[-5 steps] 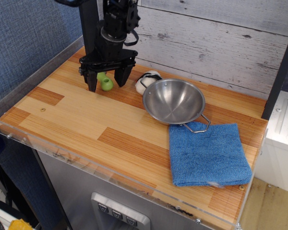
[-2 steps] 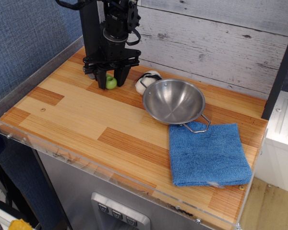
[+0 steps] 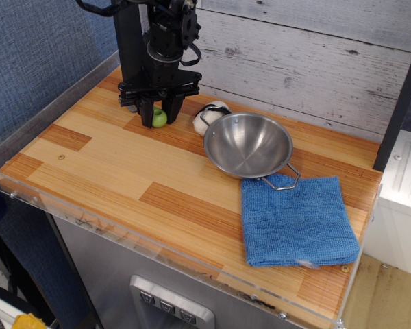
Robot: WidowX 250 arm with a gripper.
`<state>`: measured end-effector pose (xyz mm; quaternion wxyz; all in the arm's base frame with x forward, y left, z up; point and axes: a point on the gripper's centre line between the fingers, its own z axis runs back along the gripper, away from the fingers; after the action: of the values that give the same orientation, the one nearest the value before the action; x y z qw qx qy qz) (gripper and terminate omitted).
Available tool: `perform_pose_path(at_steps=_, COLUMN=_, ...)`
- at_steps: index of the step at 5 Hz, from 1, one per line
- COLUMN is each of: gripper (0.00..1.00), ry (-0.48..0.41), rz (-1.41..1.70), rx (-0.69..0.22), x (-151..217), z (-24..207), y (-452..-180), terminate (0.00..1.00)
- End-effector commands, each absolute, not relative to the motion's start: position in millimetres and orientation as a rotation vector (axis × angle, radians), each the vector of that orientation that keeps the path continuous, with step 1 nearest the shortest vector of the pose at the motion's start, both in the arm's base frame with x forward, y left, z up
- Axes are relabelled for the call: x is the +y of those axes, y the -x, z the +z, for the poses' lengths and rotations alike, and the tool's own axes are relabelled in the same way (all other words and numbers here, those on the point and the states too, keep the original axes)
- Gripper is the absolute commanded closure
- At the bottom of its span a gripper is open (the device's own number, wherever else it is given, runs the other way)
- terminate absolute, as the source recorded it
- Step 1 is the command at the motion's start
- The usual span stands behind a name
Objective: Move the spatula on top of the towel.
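Spatula (image 3: 159,118) btwn gripper (image 3: 158,114) fingers

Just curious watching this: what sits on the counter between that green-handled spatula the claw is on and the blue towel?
In this one camera view, the steel bowl lies between the spatula and the towel, with a small white object behind it.

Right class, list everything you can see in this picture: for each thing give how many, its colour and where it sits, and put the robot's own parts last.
spatula: one, lime-green handle showing, far left of the counter, between the gripper's fingers
steel bowl: one, silver, middle, its wire handle over the towel's edge
towel: one, blue, flat at front right
white object: one, white with dark marks, behind the bowl
counter: one, wood-striped
gripper: one, black, closed on the spatula's handle
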<state>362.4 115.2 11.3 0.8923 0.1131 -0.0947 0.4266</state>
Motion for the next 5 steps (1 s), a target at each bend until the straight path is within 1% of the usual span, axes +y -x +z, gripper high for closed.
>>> perform_pose_path(at_steps=1, gripper=1.0, ry=-0.221, rz=0.832, rx=-0.337, x=111.8, z=67.4, y=-360.7, terminate=0.0)
perform_pose_path(at_steps=2, gripper=1.0, ry=-0.202, rz=0.821, rx=-0.403, x=105.8, z=99.6, y=-360.0, terminate=0.0)
perform_pose_path(at_steps=3, gripper=1.0, ry=-0.173, rz=0.786, rx=-0.463, x=93.6, z=124.6, y=-356.3, terminate=0.0)
perform_pose_path(at_steps=4, gripper=1.0, ry=-0.143, rz=0.695, rx=-0.51, x=68.7, z=144.7, y=-348.3, terminate=0.0)
perform_pose_path(at_steps=5, gripper=1.0, ry=-0.086, rz=0.6, rx=-0.544, x=32.7, z=162.1, y=-341.9, terminate=0.0)
